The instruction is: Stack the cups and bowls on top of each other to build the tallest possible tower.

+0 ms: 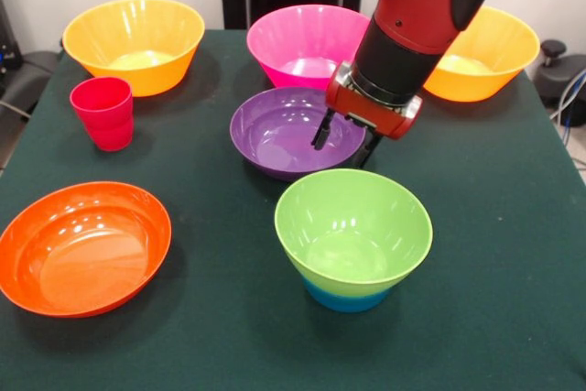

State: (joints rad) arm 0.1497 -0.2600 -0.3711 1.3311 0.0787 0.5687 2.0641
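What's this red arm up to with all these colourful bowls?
It is building a tower of bowls. So far the lime green bowl sits on a small blue bowl near the front of the table. The arm's end effector, fingers apart, straddles the right rim of the purple bowl, probably the next piece. The orange bowl, pink bowl, two yellow-orange bowls and red cup stand loose.

No text, label, brand or number can be read anywhere here. The bowls, the cup and the arm all show plain surfaces
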